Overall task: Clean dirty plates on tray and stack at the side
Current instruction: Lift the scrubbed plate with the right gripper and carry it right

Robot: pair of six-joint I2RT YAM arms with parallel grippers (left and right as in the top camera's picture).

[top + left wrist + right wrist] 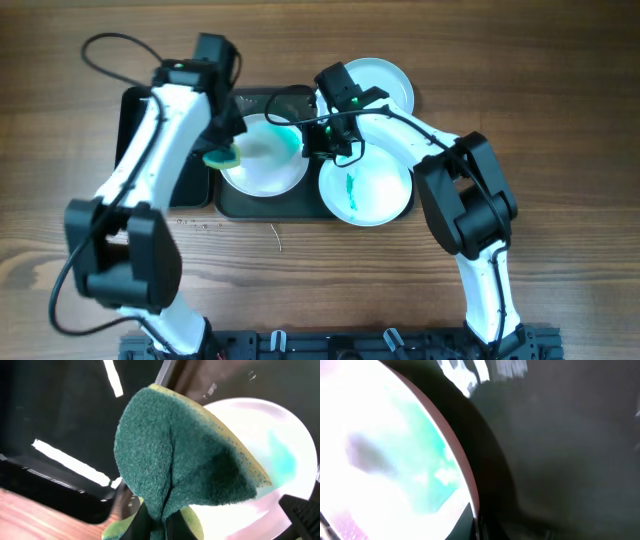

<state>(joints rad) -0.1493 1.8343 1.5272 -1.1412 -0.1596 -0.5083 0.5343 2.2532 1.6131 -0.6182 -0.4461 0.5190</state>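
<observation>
Sponge (pixel 175 455): pinched shut in left gripper (pixel 159 527), over left rim of left plate (pixel 262 160) on tray (pixel 262 207). Right gripper (pixel 326 138): at opposite rim, grip indeterminable. Recommended: sponge flat, 1 firm sweep toward teal smear (pixel 282 460).

Beyond the sponge (pixel 221 157) in my left gripper (pixel 227 146), my right gripper (pixel 320 140) blocked the plate (pixel 262 172) at its far edge; the table (pixel 330 270) behind both was free.
</observation>
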